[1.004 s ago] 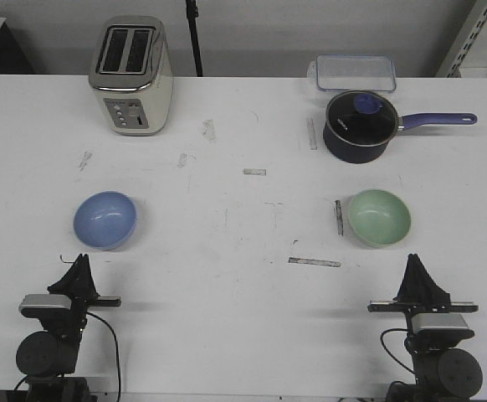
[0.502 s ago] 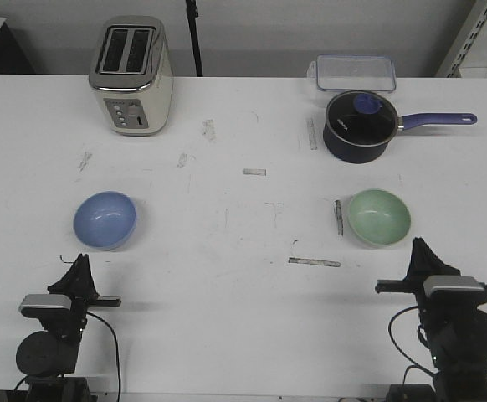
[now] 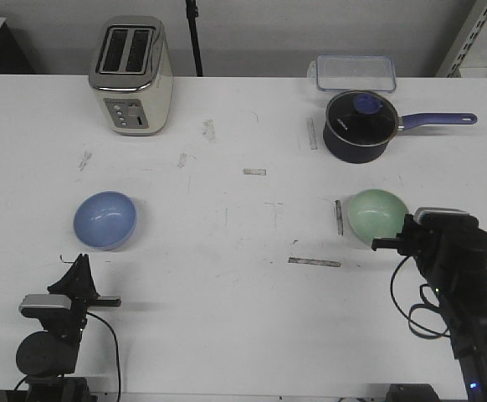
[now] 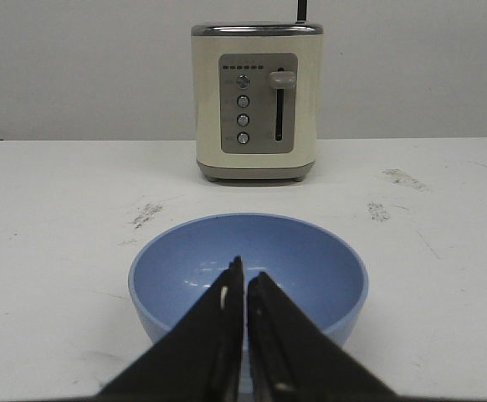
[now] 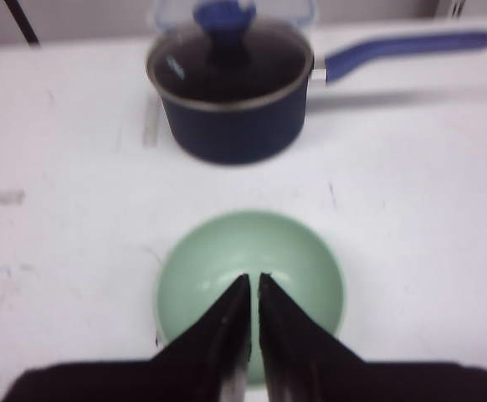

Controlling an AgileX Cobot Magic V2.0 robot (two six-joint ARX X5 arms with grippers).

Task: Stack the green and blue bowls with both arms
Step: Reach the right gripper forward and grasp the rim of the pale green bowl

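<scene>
While its fingers sit nearly closed, right hand [image 5: 253,280] hovers above green bowl [image 5: 250,272].

Robot lab: scuffed white table [image 3: 243,293], toaster [image 3: 131,75], saucepan [image 3: 361,126].

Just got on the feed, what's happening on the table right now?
The right arm's gripper has moved forward from the table's near edge and now hangs by the green bowl, fingers nearly together, not gripping it. The left gripper has stayed parked at the near edge, pointed at the blue bowl, fingers also nearly closed on nothing. Both bowls sit apart on the table, nothing stacked yet. The toaster and saucepan are untouched at the back.
</scene>
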